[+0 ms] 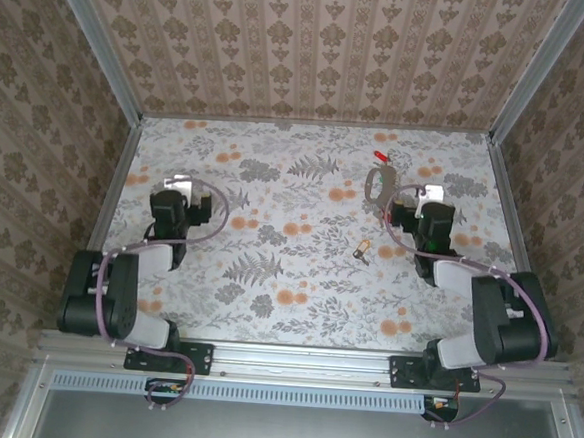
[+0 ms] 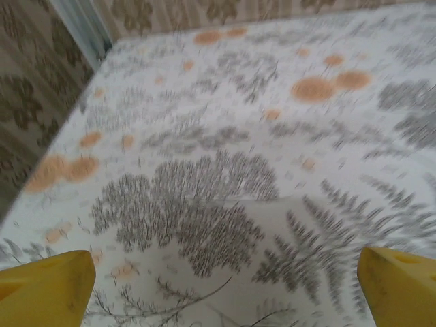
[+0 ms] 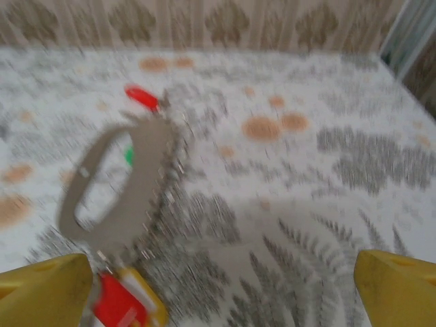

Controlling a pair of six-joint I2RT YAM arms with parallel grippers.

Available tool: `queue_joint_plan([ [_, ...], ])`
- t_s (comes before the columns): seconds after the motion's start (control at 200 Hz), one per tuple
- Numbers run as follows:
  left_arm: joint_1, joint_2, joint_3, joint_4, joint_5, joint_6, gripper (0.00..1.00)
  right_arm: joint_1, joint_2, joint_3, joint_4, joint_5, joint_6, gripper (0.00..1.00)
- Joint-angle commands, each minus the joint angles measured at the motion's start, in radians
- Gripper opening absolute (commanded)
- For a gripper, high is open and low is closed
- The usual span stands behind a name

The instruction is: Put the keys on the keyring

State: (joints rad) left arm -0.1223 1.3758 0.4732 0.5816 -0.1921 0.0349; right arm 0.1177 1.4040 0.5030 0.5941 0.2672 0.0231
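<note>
Keyring (image 3: 155, 160) lies on the counter (image 1: 266, 307), far right, just ahead of the right jaws, red-tagged key (image 3: 141, 97) beside it. Brass key (image 1: 362, 249) lies loose, well apart, unthreaded. Both jaws stand released, empty. Threading seems hardly begun.

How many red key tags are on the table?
2: one red tag just beyond the keyring, the other at its near end beside a yellow tag; more may be hidden.
</note>
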Motion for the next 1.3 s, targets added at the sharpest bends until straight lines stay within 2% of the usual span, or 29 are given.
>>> queue_joint_plan([
  [0.0,-0.082,-0.133,0.086,-0.245,-0.089,-0.017,1.00,0.032,-0.100,0.111,-0.261,0.099,0.078,1.00],
  [0.055,-0.133,-0.179,0.114,-0.319,-0.078,-0.075,1.00,0.021,-0.093,0.197,-0.419,0.087,0.168,1.00],
  [0.14,-0.228,-0.194,0.156,-0.375,-0.009,-0.219,1.00,0.003,-0.005,0.347,-0.580,-0.034,0.210,1.00],
  [0.24,-0.374,-0.112,0.289,-0.505,-0.020,-0.319,1.00,-0.014,0.158,0.556,-0.738,-0.158,0.213,1.00],
  [0.28,-0.404,-0.072,0.348,-0.561,-0.020,-0.360,1.00,-0.021,0.220,0.628,-0.790,-0.206,0.217,1.00],
  [0.315,-0.418,-0.042,0.391,-0.584,0.024,-0.382,1.00,-0.032,0.270,0.685,-0.833,-0.254,0.222,1.00],
  [0.355,-0.423,0.004,0.440,-0.606,0.098,-0.402,1.00,-0.042,0.313,0.741,-0.883,-0.299,0.227,1.00],
  [0.445,-0.435,0.090,0.539,-0.678,0.177,-0.431,1.00,-0.047,0.387,0.807,-0.934,-0.347,0.220,1.00],
  [0.57,-0.448,0.154,0.599,-0.694,0.239,-0.435,1.00,-0.056,0.492,0.889,-1.012,-0.394,0.198,1.00],
  [0.795,-0.449,0.179,0.603,-0.695,0.252,-0.424,1.00,-0.079,0.653,1.009,-1.109,-0.485,0.167,1.00],
  [1.295,-0.408,0.105,0.492,-0.562,0.291,-0.470,1.00,-0.019,0.828,1.260,-1.342,-0.402,0.135,0.98],
])
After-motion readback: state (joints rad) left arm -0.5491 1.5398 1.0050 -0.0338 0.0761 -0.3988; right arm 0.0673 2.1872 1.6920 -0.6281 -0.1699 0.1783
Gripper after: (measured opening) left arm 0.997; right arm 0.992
